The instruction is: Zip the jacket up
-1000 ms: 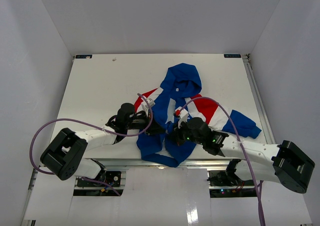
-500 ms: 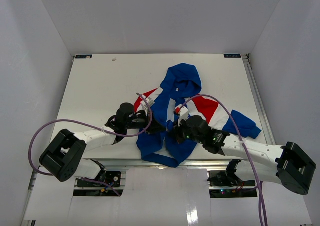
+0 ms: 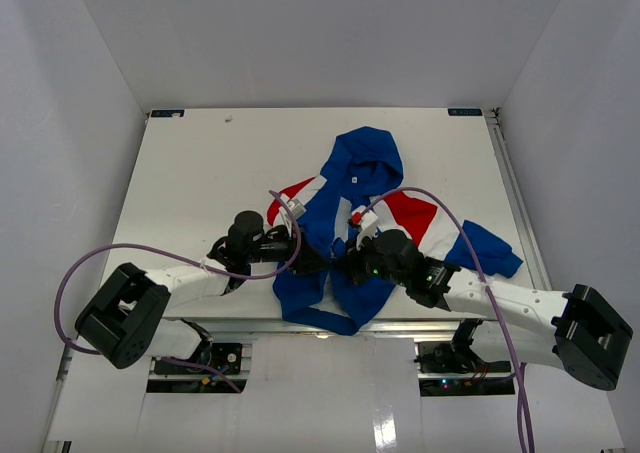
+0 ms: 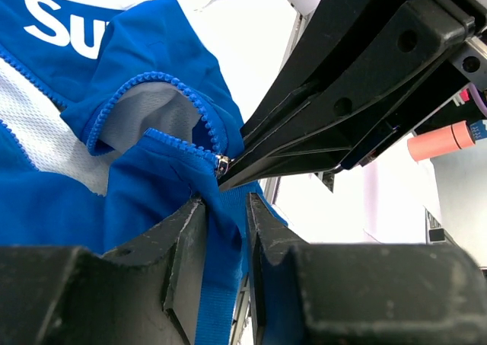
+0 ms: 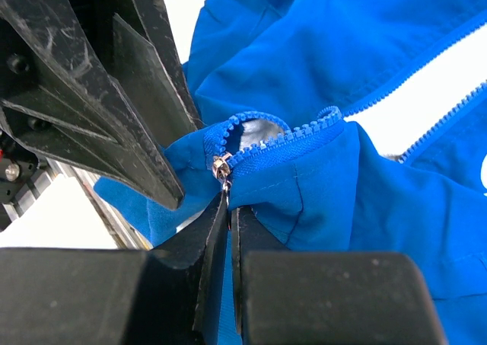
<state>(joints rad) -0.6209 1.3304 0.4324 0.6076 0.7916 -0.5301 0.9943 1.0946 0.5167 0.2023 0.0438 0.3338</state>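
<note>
The royal-blue hooded jacket (image 3: 360, 188) lies open at the table's near middle, hood to the far side, red and white sleeve panels on both sides, hem over the near edge. My left gripper (image 3: 318, 260) is slightly open around the blue fabric of the hem (image 4: 221, 231) just below the zip's lower end. My right gripper (image 3: 345, 266) meets it from the right and is shut on the metal zipper pull (image 5: 223, 168); its fingers (image 5: 217, 231) pinch the tab. The zip teeth (image 5: 293, 135) are joined only a short way. White lettering (image 4: 65, 25) shows in the left wrist view.
The white table (image 3: 200, 173) has raised walls at the back and both sides. A metal rail (image 3: 515, 193) runs along the right edge. Purple cables (image 3: 110, 253) loop from both arms. The jacket's right sleeve (image 3: 485, 248) stretches toward the right rail.
Both grippers have risen slightly at the jacket's lower front. The left wrist has shifted slightly left and the right arm's cable loop has risen.
</note>
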